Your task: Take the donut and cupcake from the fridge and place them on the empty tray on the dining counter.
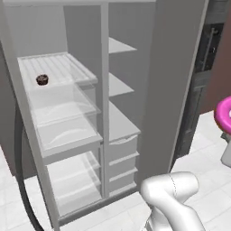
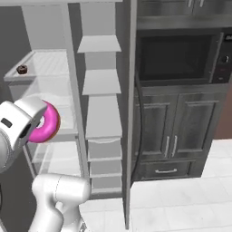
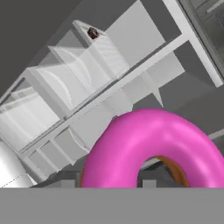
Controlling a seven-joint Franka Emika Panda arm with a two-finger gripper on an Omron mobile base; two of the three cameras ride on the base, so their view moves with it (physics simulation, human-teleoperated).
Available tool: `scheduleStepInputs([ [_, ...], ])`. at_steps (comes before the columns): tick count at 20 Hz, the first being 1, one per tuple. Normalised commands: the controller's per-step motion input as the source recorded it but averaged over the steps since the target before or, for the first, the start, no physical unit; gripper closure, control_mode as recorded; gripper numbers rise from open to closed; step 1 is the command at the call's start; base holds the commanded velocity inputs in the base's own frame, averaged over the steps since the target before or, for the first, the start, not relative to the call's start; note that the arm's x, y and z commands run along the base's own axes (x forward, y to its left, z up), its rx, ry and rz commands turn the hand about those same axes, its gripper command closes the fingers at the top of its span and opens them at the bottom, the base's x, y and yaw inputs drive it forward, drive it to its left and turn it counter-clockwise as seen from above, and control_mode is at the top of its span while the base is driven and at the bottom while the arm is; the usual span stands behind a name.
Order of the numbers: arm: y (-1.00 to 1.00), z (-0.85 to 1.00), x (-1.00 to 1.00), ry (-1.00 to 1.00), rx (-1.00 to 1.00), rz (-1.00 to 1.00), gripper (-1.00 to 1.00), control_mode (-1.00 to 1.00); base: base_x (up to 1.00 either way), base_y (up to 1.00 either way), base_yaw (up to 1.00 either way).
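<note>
The pink donut (image 2: 50,121) hangs in the air in front of the open fridge (image 2: 72,68), held outside its shelves. My gripper (image 2: 34,124) is shut on the donut, whose pink ring (image 3: 148,144) looms close in the hand view and shows at the right edge as the donut (image 1: 224,115) in the left base view. The small dark cupcake (image 1: 42,80) sits on the fridge's top left shelf; it shows as the cupcake (image 2: 21,69) and, far off, the cupcake (image 3: 92,33). The tray and the dining counter are out of view.
The fridge's open grey door (image 1: 176,81) stands edge-on to the right of the shelves. Dark cabinets (image 2: 181,131) with a built-in microwave (image 2: 179,56) lie right of the fridge. Translucent drawers (image 1: 67,131) fill the lower left compartment. White tiled floor (image 2: 181,208) lies below.
</note>
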Motion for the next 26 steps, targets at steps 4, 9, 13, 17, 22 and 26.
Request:
scheduleStepInputs([
  [4,0.0,0.0,0.0,0.0,0.0,0.0,1.0,1.0,-0.56,0.14,-0.79],
  [9,0.0,0.0,0.0,0.0,0.0,0.0,1.0,1.0,-0.61,0.17,-0.78],
  [13,0.0,0.0,0.0,0.0,0.0,0.0,1.0,1.0,-0.56,0.19,-0.79],
  [17,0.0,0.0,0.0,0.0,0.0,0.0,1.0,1.0,-0.55,0.21,-0.79],
  [22,0.0,0.0,0.0,0.0,0.0,0.0,1.0,1.0,-0.4,0.15,-0.81],
  [26,0.0,0.0,0.0,0.0,0.0,0.0,1.0,1.0,0.02,0.06,-0.94],
])
